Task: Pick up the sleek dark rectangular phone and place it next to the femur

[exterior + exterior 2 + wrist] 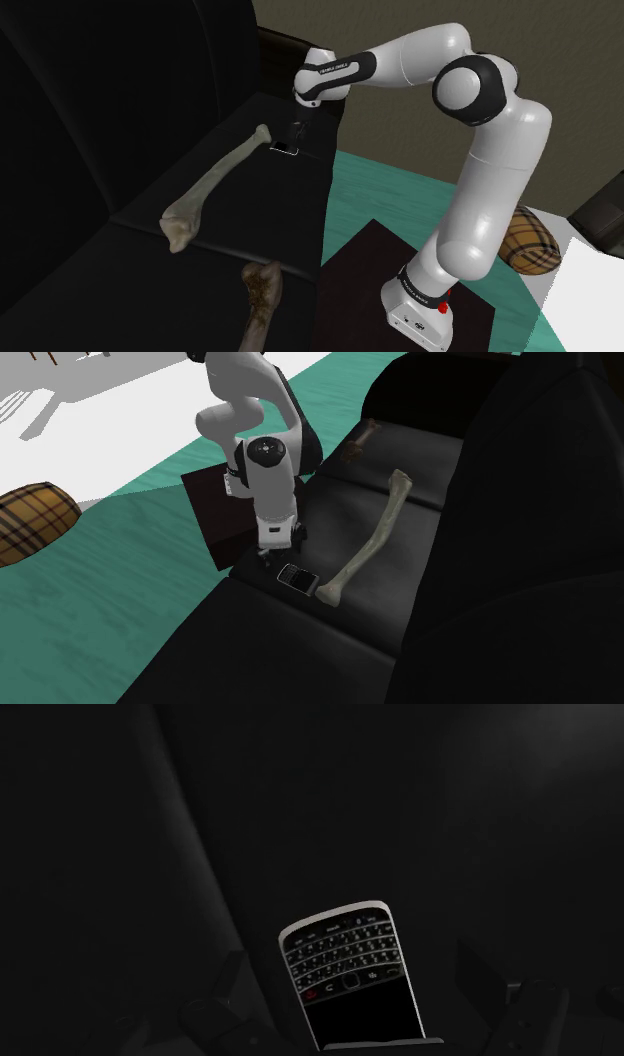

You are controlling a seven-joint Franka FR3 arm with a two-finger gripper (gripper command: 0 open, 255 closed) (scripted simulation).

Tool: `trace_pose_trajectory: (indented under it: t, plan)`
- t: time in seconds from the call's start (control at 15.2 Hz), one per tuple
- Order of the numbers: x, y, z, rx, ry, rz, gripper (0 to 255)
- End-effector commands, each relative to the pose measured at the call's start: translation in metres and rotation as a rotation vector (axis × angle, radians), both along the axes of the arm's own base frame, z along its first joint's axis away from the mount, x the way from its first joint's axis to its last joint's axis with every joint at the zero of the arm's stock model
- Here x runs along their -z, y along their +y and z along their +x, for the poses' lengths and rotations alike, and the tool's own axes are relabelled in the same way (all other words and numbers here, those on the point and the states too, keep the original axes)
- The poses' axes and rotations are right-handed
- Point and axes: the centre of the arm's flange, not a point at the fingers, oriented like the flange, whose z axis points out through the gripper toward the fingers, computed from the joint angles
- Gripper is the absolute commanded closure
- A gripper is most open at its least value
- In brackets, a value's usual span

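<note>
Shoulder view: my claw [296, 134] is hanging at upper centre, just above the dark phone [285, 149], which is lying on the black sofa [250, 215] beside the upper end of the pale femur [222, 175].
Second exterior view: the phone is lying at centre frame, close to the femur's lower knob, with my claw just above and left of it.
Wrist view: my fingers [215, 1004] are standing wide apart, flanking the phone without touching it.

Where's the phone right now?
The phone lies flat on the black sofa, near the second exterior view's middle, just left of the long bone and right below the end effector.
</note>
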Motion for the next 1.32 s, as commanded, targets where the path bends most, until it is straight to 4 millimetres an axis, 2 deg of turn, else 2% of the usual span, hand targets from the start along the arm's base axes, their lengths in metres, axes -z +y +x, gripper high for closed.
trace_pose_trajectory:
  t: [0.0,0.4,0.92,0.99,1.25]
  plan:
    - [0.013,0.001,0.007,-0.010,0.002,0.001,0]
    - [0.042,0.002,0.008,-0.010,0.002,0.001,0]
    - [0.042,0.002,0.008,-0.010,0.002,0.001,0]
    - [0.042,0.002,0.008,-0.010,0.002,0.001,255]
    - [0.042,0.002,0.008,-0.010,0.002,0.001,255]
